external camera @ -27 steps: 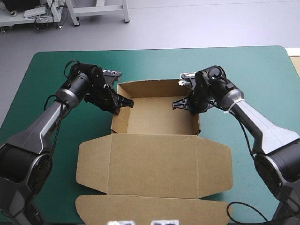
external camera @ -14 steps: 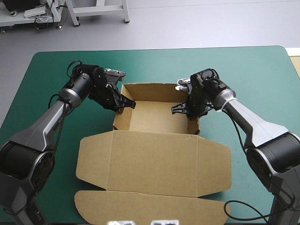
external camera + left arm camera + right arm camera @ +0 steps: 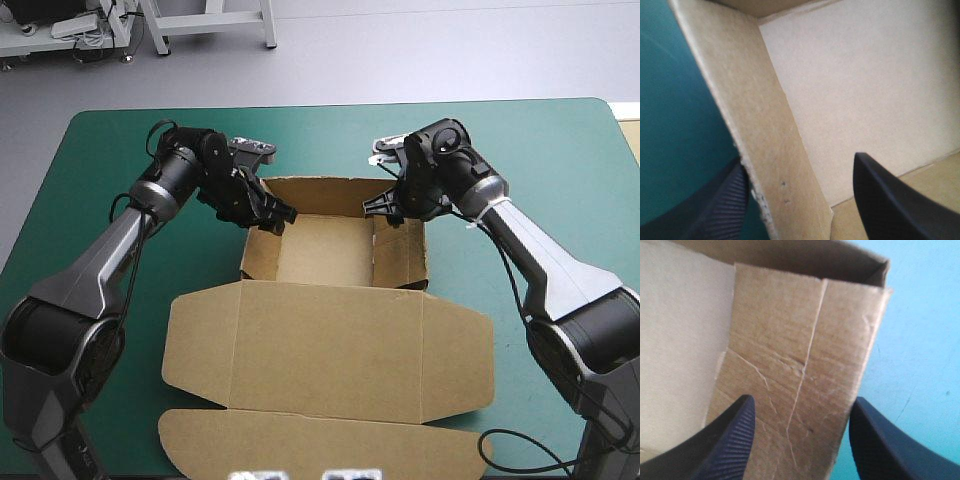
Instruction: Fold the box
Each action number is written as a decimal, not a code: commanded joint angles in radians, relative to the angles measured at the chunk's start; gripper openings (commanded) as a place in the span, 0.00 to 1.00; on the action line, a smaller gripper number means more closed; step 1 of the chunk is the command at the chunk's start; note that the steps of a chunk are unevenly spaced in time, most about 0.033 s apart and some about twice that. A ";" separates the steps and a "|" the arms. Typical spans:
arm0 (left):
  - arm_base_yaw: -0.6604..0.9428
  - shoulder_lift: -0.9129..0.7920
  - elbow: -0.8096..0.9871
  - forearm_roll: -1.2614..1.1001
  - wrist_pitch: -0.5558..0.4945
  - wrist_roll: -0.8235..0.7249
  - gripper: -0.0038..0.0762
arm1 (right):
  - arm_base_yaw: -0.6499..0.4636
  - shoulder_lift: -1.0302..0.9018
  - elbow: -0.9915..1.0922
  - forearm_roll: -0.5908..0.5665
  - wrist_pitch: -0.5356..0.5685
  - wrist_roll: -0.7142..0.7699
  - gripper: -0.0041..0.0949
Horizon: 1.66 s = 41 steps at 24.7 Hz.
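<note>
The brown box (image 3: 325, 250) lies mid-table as an open tray with its walls raised and its lid (image 3: 330, 350) flat toward the near edge. My left gripper (image 3: 275, 215) hangs over the tray's far left corner. In the left wrist view it (image 3: 800, 165) is open and straddles the left wall (image 3: 755, 115), one black finger outside and one inside. My right gripper (image 3: 385, 207) is over the far right corner. The right wrist view shows it (image 3: 802, 401) open too, with the creased right wall (image 3: 790, 340) between its fingers and not pinched.
The lid's side flaps (image 3: 195, 350) and its front flap (image 3: 320, 445) lie flat on the teal-green cover (image 3: 520, 150). Bare cover runs along both sides of the box and beyond its far wall.
Both grippers have opened; earlier they were shut at the side walls. Both have shifted slightly toward the far wall. The right wall now stands folded in.
</note>
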 commanded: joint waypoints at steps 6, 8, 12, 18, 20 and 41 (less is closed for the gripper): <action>-0.006 -0.092 -0.289 0.062 0.081 -0.058 0.60 | 0.001 -0.169 -0.145 -0.019 0.015 -0.016 0.57; -0.006 -0.114 -0.342 0.054 0.080 -0.060 0.59 | 0.001 -0.204 -0.152 -0.021 0.015 -0.016 0.57; -0.006 -0.239 -0.431 0.049 0.080 -0.095 0.32 | -0.003 -0.313 -0.152 -0.097 0.015 0.074 0.56; -0.006 -0.400 -0.431 0.055 0.080 -0.083 0.04 | -0.082 -0.317 -0.118 0.029 0.015 0.089 0.49; -0.006 -0.438 -0.431 0.061 0.080 -0.079 0.04 | -0.122 -0.297 -0.086 0.084 0.015 0.103 0.49; -0.006 -1.247 0.714 0.194 -0.022 -0.113 0.04 | -0.178 -0.015 0.082 0.407 0.006 -0.041 0.03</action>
